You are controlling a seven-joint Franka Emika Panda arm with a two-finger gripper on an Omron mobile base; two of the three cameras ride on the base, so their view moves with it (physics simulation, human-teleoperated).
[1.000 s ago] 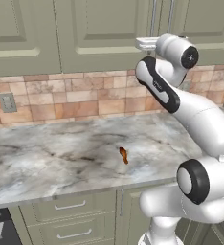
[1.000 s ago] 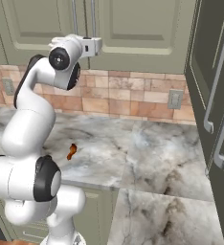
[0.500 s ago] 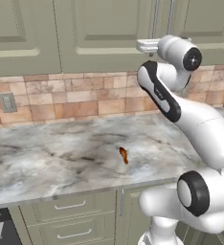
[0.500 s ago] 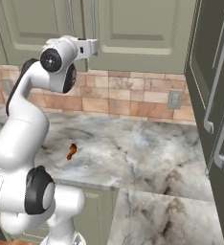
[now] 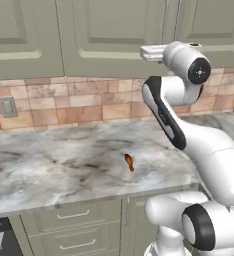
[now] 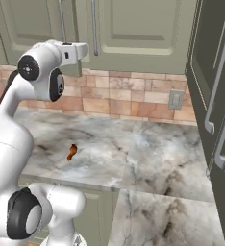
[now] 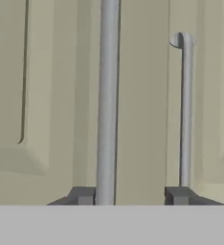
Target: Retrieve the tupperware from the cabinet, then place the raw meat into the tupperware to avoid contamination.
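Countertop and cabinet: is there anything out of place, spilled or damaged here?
One oddity: the raw meat lies directly on the bare marble countertop, with no container under it. One upper cabinet door is partly open, and the doors look undamaged. Nothing is spilled.

Raw meat (image 5: 129,162) lying on worktop (image 5: 49,165), below partly open cabinet (image 5: 109,35); end effector (image 7: 130,194) facing cabinet's handles (image 7: 107,95).

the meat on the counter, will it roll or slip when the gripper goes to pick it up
The meat is a tiny elongated chunk lying flat on the counter, so it probably won't roll far. It looks light for its size, so a nudge would likely slide it on the smooth marble. Being so thin, it may slip out unless the fingers close across its narrow side.
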